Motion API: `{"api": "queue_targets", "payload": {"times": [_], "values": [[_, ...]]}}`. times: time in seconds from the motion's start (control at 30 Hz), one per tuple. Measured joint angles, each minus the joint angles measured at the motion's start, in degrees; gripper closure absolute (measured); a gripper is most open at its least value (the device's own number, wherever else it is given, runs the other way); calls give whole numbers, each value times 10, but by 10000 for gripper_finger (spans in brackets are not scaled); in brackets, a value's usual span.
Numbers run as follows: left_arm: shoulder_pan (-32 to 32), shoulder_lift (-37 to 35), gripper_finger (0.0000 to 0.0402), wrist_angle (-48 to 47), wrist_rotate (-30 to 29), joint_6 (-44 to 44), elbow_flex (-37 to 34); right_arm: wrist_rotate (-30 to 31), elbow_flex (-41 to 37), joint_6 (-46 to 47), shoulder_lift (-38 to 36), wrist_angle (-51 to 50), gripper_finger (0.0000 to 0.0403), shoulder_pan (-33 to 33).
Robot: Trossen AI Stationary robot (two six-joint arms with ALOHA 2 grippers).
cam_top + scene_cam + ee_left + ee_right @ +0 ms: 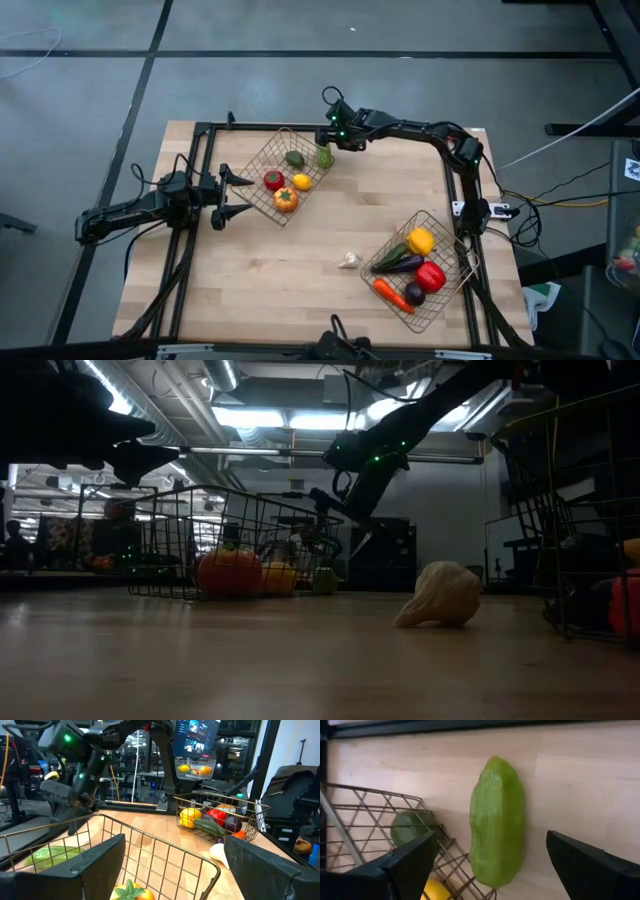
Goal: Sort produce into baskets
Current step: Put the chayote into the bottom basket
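The left wire basket (pixel 262 160) holds an avocado (pixel 294 158), a red tomato (pixel 273 180), a lemon (pixel 301 182) and an orange pepper (pixel 286 199). A light green oblong piece (pixel 497 825) lies on the table just outside that basket's far right corner (pixel 325 155). My right gripper (pixel 491 840) hovers above it, open, one finger on either side and apart from it. A garlic (pixel 349 260) lies on the table's middle. The right basket (pixel 452 238) holds several pieces. My left gripper (pixel 228 195) is open and empty at the left basket's left side.
The right basket holds a yellow pepper (pixel 421 240), a cucumber (pixel 390 256), an aubergine (pixel 400 265), a red pepper (pixel 431 276), a carrot (pixel 392 295) and a purple onion (pixel 415 295). A dark frame (pixel 205 130) runs along the table's edges. Bare wood lies between the baskets.
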Motion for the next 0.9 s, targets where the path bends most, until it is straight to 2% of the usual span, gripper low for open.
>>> {"api": "queue_targets", "payload": {"times": [0.4, 0.9], "values": [[0, 0, 66, 0, -2, 0, 0, -46, 0, 13, 37, -6, 31, 3], [0, 0, 66, 0, -4, 0, 0, 5, 0, 38, 36, -29, 31, -1]]}}
